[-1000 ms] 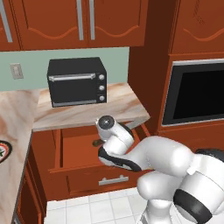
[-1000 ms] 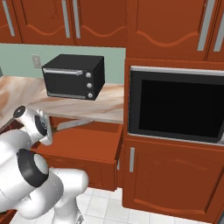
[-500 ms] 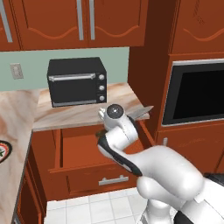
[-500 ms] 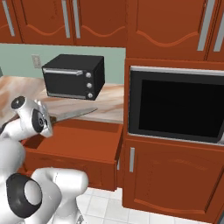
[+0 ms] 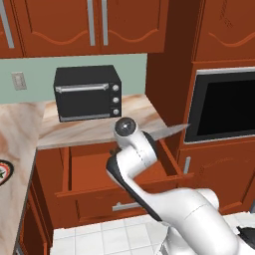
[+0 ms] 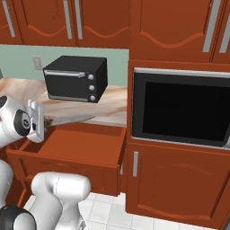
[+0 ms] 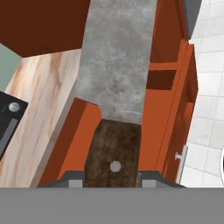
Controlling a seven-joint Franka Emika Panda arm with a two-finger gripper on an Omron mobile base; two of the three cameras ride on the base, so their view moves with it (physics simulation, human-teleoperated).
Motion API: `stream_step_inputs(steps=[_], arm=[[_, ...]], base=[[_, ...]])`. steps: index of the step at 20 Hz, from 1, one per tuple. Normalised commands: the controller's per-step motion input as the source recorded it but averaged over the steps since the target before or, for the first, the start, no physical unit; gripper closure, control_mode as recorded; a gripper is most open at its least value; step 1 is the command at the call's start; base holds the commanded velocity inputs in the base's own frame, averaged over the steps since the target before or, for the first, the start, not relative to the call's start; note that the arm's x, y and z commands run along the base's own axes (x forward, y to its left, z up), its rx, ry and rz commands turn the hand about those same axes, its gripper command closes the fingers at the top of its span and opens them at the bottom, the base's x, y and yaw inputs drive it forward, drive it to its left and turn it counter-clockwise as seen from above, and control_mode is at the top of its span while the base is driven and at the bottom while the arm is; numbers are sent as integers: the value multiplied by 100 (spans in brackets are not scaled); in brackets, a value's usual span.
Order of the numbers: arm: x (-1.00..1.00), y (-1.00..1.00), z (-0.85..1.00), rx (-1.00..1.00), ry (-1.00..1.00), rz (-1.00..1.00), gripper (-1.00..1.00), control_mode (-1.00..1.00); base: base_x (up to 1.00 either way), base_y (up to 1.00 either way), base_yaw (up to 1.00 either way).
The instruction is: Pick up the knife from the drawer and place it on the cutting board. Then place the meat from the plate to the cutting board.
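While you watch, the two-finger gripper [image 7: 111,177] is clamped on one slim knife with dark brown handle and silver-grey blade [image 7: 116,78], held above one open reddish-brown wooden drawer [image 5: 89,172]. Beyond, one black toaster oven [image 5: 88,92] sits on the marbled countertop [image 5: 94,124].

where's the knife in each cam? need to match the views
Left base view: knife blade juts right from behind the arm's wrist, above the open drawer.
Right base view: knife blade runs right from the gripper at left, over the drawer.
Hand view: knife fills the centre, handle low between the finger tips.
Shared landmark: the black toaster oven.
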Motion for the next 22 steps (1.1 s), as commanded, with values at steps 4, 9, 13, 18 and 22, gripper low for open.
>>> stream_step_inputs(steps=[4, 9, 13, 18, 22], arm=[[-29, -18, 19, 5, 0, -7, 100, -100], [-34, -40, 1, 8, -1, 0, 100, -100], [-30, -24, 0, 4, 0, 0, 100, -100], [-31, -16, 0, 2, -1, 0, 100, -100], [-33, -6, 0, 2, 0, 3, 100, -100]], base=[[0, 0, 0], [0, 0, 0], [0, 0, 0], [0, 0, 0], [0, 0, 0]])
